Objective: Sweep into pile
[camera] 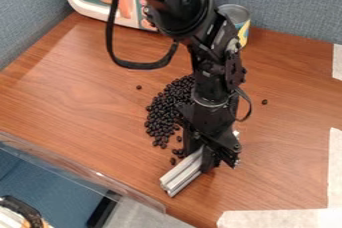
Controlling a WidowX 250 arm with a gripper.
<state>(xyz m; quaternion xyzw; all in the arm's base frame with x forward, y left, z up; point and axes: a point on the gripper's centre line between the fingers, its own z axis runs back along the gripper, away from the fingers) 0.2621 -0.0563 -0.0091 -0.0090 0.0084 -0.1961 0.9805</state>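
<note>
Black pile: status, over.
Gripper holding silver bar. Black pile loosely heaped, strays on both sides. Arm partly blocking view of pile.

I am seeing no words, no names, no numbers and no signs that I can read on anything around here.

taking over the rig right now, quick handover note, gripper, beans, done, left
Gripper: closed on the silver bar, over the table; whether the bar touches the wood I can't tell.
Beans: most of the dark beans lie in one elongated heap left of the arm in the picture, partly behind it.
Done: bar in hand, most visible beans grouped.
Left: lone bean left of the heap, another bean right of the arm, and a few loose beans near the bar. The heap could probably be tightened too.
</note>
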